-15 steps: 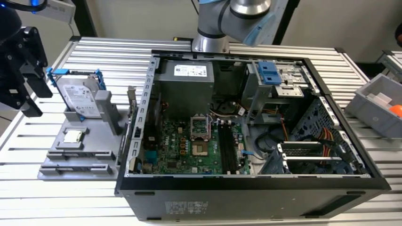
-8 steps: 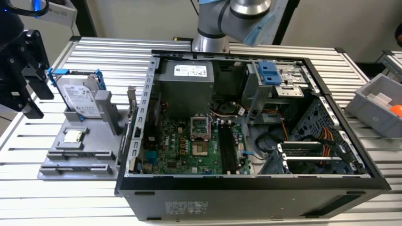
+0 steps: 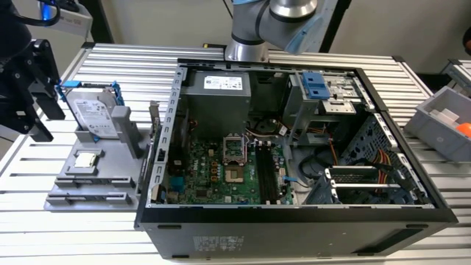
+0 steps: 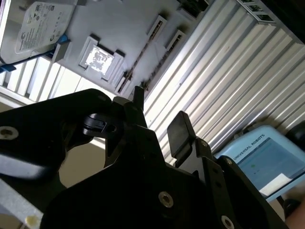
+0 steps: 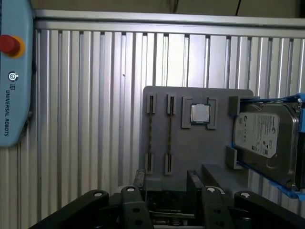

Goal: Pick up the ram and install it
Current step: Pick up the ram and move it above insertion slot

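Gripper (image 5: 167,179): black, two-fingered, on the arm's wrist. It is held off the table beside the tray, touching nothing.
Fingers (image 5: 192,180): spread apart with nothing between them. In the second wrist view the gripper (image 4: 158,110) shows the same open gap.
Ram (image 5: 169,133): thin, long stick standing on edge in a slot of the tray. It lies ahead of the fingers and apart from them.
Other stick (image 5: 151,133): the same kind, in the next slot, parallel and just beside the ram.
Tray (image 5: 190,152): grey holder flat on the table, at the exterior view's left of the case.
CPU (image 5: 200,113): small square chip in its own recess of the tray, between the sticks and the drive.
Drive (image 5: 267,138): silver, in a blue bracket, propped up at the tray's far end from the sticks.
Case (image 3: 294,216): black computer case lying on its side with the cover off, in the middle of the table.
Board (image 3: 213,171): green, on the case floor.
Slots (image 3: 265,172): long black pair on the board, beside the processor socket.
Table (image 3: 132,61): ribbed aluminium top.
Pendant (image 5: 14,86): pale blue with a red button, on the table well apart from the tray.
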Action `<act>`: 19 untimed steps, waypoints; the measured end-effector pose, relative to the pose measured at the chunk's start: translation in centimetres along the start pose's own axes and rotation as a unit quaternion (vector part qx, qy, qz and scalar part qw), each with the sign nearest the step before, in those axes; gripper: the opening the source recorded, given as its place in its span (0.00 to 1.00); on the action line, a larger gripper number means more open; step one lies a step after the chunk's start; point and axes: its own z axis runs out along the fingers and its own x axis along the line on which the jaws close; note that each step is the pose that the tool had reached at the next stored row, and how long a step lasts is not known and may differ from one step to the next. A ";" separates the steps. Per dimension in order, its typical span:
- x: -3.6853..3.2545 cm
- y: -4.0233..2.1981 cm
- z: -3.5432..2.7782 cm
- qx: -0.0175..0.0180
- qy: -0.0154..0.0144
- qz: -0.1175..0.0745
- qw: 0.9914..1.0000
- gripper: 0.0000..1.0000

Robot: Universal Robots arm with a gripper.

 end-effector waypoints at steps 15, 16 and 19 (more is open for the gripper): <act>0.00 -0.01 1.31 0.000 0.000 0.001 1.000 1.00; 0.00 -0.01 1.41 0.000 0.000 0.001 1.000 1.00; 0.00 -0.01 1.68 0.000 0.000 0.003 1.000 1.00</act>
